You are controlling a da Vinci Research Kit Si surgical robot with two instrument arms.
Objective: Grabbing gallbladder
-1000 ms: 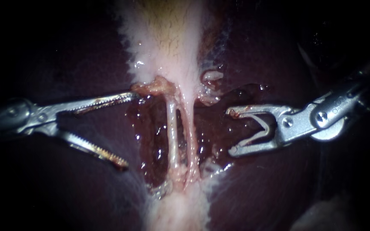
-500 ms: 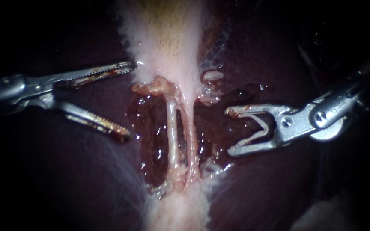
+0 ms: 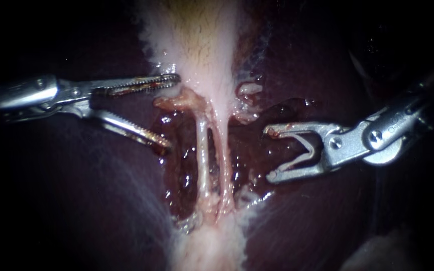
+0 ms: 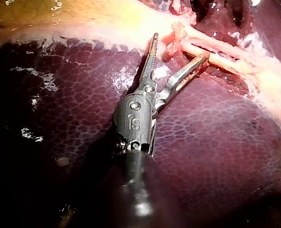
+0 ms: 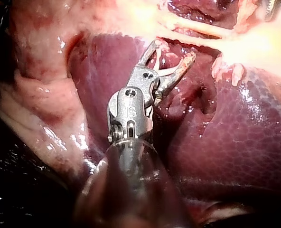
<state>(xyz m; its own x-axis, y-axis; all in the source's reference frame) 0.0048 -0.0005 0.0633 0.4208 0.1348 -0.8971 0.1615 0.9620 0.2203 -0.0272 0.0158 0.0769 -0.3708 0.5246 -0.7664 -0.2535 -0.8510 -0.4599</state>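
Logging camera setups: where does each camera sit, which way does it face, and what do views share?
Endoscope: close over the tissue, facing the tubes below the gallbladder; left instrument and right instrument show, jaws open.
Left wrist: on the left arm, looking along the left instrument toward the tubes.
Right wrist: on the right arm, looking along the right instrument over the liver.
Shared: endoscope and left wrist both show tubes.

Silvery left instrument (image 3: 174,112), right instrument (image 3: 268,153); black shafts (image 4: 133,190)
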